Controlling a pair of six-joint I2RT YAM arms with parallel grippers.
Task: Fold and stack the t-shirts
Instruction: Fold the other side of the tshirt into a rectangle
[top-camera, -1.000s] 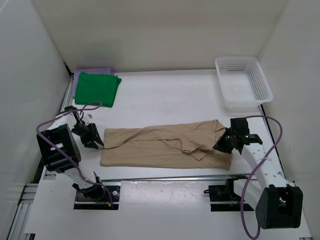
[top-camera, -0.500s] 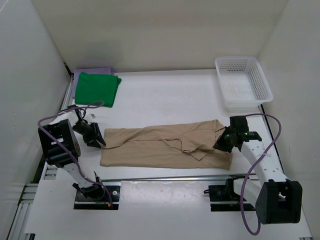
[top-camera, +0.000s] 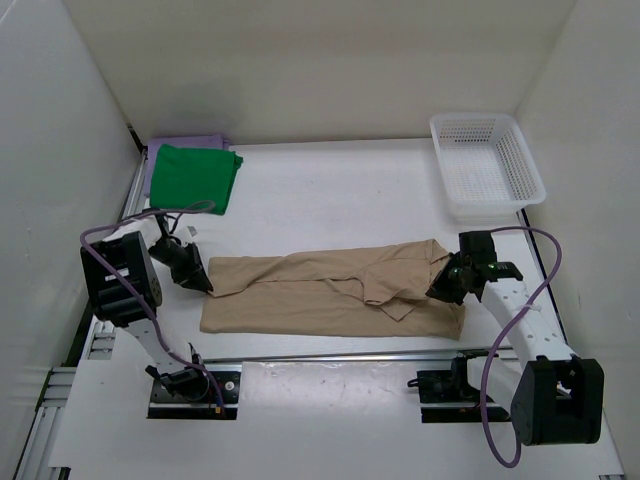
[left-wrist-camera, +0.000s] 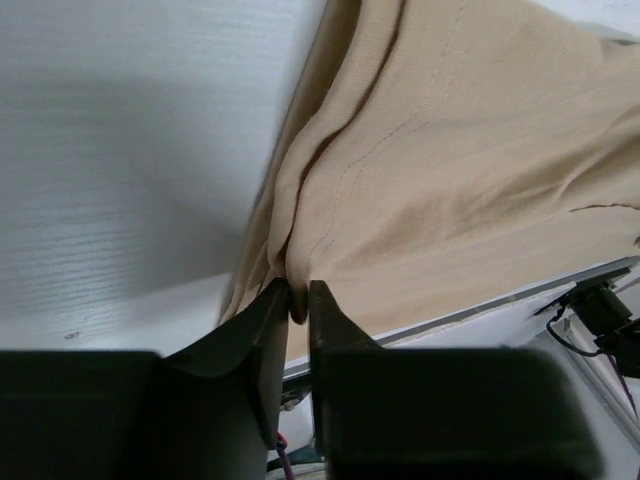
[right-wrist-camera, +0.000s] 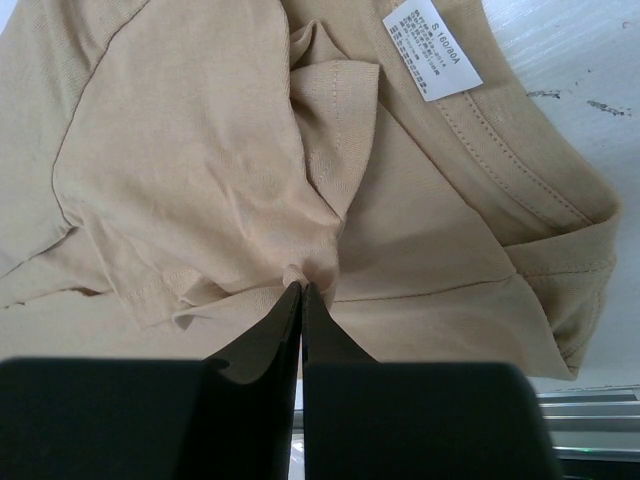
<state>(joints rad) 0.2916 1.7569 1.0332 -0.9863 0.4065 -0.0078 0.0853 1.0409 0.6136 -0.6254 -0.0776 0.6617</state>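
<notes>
A tan t-shirt (top-camera: 330, 292) lies folded lengthwise across the middle of the table. My left gripper (top-camera: 205, 283) is shut on a fold of its left end (left-wrist-camera: 296, 300). At the shirt's right end my right gripper (top-camera: 440, 288) is shut on a pinch of tan cloth (right-wrist-camera: 300, 278), close to the collar label (right-wrist-camera: 431, 48). A folded green t-shirt (top-camera: 195, 177) rests on a lavender t-shirt (top-camera: 190, 143) at the back left.
A white mesh basket (top-camera: 485, 165) stands at the back right. White walls close in the table on three sides. A metal rail (top-camera: 330, 355) runs along the table's near edge, just in front of the tan shirt.
My left gripper slid right onto the tan shirt's left end and closed on a fold of it. The right gripper kept its hold and barely moved.
</notes>
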